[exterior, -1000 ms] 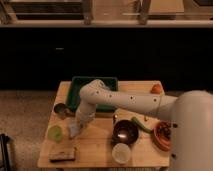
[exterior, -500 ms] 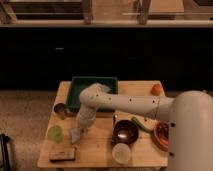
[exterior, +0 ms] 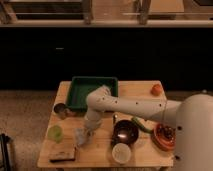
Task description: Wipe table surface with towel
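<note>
A pale crumpled towel (exterior: 80, 137) hangs from my gripper over the wooden table (exterior: 100, 152), left of centre and near the front. My gripper (exterior: 86, 130) points down at the end of the white arm. It sits on the towel's upper right part, shut on it and holding it above the table. The arm reaches in from the lower right across the table's middle.
A green tray (exterior: 80, 94) stands at the back, with a metal can (exterior: 60, 109) to its left. A green cup (exterior: 55, 132) and a brown block (exterior: 62, 154) are left of the towel. A dark bowl (exterior: 125, 132), a white cup (exterior: 121, 152), a red bowl (exterior: 164, 136) and an orange (exterior: 157, 89) are on the right.
My gripper and the towel have moved together a little toward the table's front and to the right. Nothing else has moved.
</note>
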`<action>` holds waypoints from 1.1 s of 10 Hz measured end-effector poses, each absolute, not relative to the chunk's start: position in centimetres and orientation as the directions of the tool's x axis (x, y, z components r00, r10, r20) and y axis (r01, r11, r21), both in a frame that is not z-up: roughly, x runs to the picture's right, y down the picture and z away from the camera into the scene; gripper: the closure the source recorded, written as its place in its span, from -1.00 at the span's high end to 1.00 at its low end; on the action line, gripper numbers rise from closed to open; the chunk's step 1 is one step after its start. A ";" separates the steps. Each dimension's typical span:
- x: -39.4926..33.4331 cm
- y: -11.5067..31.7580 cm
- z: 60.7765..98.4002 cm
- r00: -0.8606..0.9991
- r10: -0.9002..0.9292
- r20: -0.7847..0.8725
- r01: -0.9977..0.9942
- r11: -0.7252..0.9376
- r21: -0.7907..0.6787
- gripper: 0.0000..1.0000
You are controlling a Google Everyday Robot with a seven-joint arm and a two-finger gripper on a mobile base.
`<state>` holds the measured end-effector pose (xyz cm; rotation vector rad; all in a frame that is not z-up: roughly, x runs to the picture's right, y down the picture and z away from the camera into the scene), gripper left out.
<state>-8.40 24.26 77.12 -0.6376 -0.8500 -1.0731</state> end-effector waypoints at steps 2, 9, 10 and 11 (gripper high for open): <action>-6.0 23.4 77.8 0.301 -0.487 0.820 0.916 0.386 -0.107 -0.99; -9.5 18.6 80.1 0.345 -0.536 0.770 0.911 0.390 -0.136 -0.99; -11.2 18.9 80.3 0.310 -0.537 0.784 0.924 0.366 -0.115 -0.99; -12.6 19.6 80.3 0.266 -0.530 0.805 0.938 0.337 -0.088 -0.99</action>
